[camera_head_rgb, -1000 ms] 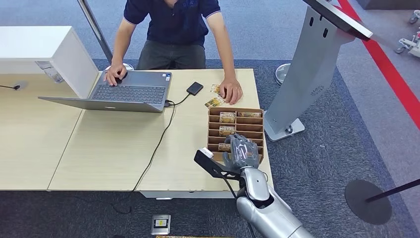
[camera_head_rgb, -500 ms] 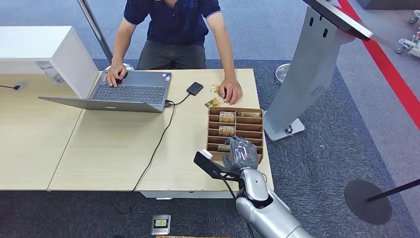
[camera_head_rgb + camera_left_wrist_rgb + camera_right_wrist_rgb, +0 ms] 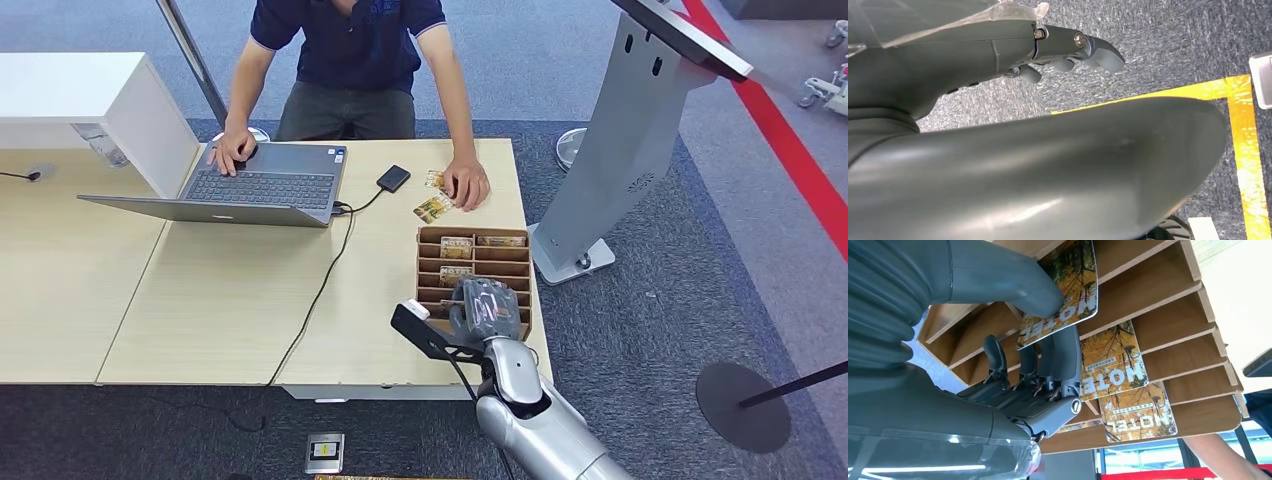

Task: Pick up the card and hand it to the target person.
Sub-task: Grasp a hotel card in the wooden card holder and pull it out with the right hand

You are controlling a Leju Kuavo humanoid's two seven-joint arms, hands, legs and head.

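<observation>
Typing at a laptop on the far left of the bench, a person rests the other hand beside loose cards. Right of these stands the slotted wooden rack, where the robot's right hand pinches a "HOTEL" card between thumb and fingers, the card partly in its slot. Thin, stiff and glossy, the card looks light but slippery; a grip across its free edge seems safest. The left hand hangs above the carpet, holding nothing, fingers nearly straight.
</observation>
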